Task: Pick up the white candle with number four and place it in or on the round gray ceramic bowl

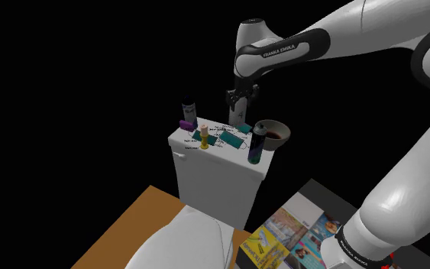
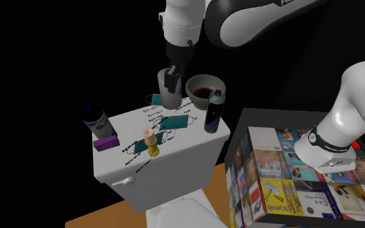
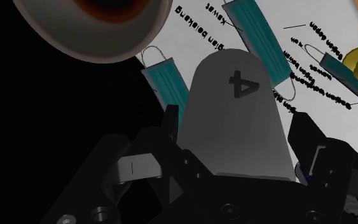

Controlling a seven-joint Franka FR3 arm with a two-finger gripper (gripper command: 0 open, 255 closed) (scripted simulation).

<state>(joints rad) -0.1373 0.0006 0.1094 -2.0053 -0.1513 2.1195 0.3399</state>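
Since the grey bowl point(image 3: 50, 32) waits at upper left, entry one reads: white candle point(image 3: 231, 108) marked 4, centre frame, clasped by my gripper point(image 3: 238, 137) between both fingers point(image 3: 170, 127), apparently still resting on the white tabletop point(image 3: 187, 41).

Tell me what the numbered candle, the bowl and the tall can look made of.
The candle is plain matte grey-white with a dark 4 on it; likely wax, though the flat surface leaves that open. The bowl is smooth grey outside and dark reddish-brown inside with a soft sheen, suggesting glazed ceramic. The can has a printed body and a pale shiny cap; probably metal, but unsure.
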